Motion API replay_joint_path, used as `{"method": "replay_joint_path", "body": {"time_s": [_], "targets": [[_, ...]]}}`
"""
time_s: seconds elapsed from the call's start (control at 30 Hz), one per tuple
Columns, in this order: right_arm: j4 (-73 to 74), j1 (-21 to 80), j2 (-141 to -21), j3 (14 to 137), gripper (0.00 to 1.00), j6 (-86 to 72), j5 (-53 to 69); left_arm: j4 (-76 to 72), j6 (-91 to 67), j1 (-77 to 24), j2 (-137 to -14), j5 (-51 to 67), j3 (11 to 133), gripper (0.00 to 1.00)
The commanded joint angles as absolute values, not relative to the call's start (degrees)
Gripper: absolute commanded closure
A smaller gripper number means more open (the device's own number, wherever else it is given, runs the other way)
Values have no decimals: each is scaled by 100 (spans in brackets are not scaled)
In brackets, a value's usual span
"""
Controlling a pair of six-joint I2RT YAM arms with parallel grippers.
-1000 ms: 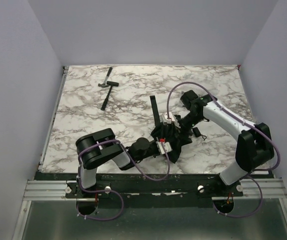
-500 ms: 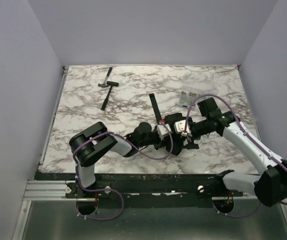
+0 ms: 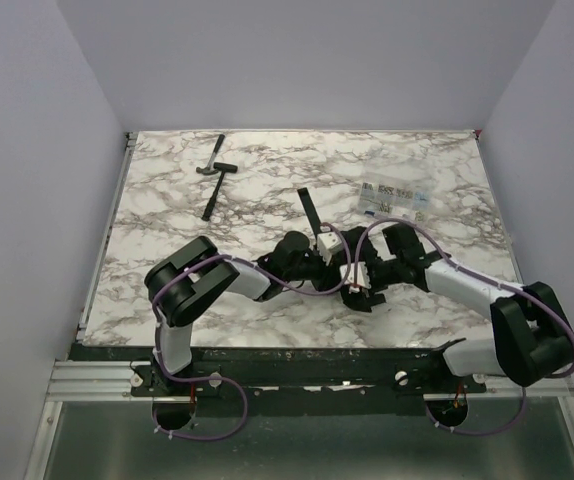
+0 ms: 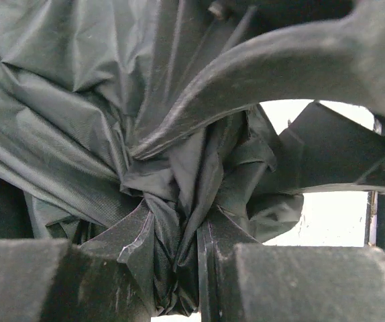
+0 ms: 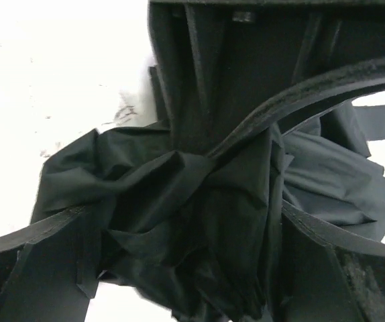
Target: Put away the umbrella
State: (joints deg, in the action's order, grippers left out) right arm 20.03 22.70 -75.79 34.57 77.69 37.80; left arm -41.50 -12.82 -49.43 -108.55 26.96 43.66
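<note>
The umbrella (image 3: 365,297) is a crumpled bundle of matte black fabric on the marble table, between my two arms near the front middle. My left gripper (image 3: 335,262) is shut on a thick fold of its canopy; in the left wrist view the fabric (image 4: 58,100) fills the frame and is pinched between the jaws of the left gripper (image 4: 174,225). My right gripper (image 3: 364,278) meets it from the right. In the right wrist view the jaws of the right gripper (image 5: 186,218) stand wide apart with the bunched canopy (image 5: 179,174) between them. Shaft and handle are hidden.
A long black strip (image 3: 309,208) lies on the table just behind the bundle. A hammer (image 3: 213,170) and a black-handled tool (image 3: 211,203) lie at the back left. A clear plastic box of small parts lies at the back right. Walls enclose the table.
My right arm came low against the bundle. My left gripper kept hold of the umbrella and hardly moved.
</note>
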Motion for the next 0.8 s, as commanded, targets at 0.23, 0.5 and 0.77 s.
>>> {"method": "replay_joint_path", "body": {"time_s": [0.23, 0.5, 0.77], "targets": [[2386, 2294, -8954, 3893, 70, 7737, 2968, -2532, -1912, -4872, -10759, 3130, 3791, 73], [4337, 2320, -9354, 4536, 79, 8081, 3213, -4734, -1734, -4729, -8840, 1817, 2560, 27], [5675, 2515, -10207, 5254, 80, 7929, 3446, -8127, -1510, -4656, -8392, 1345, 602, 1]]}}
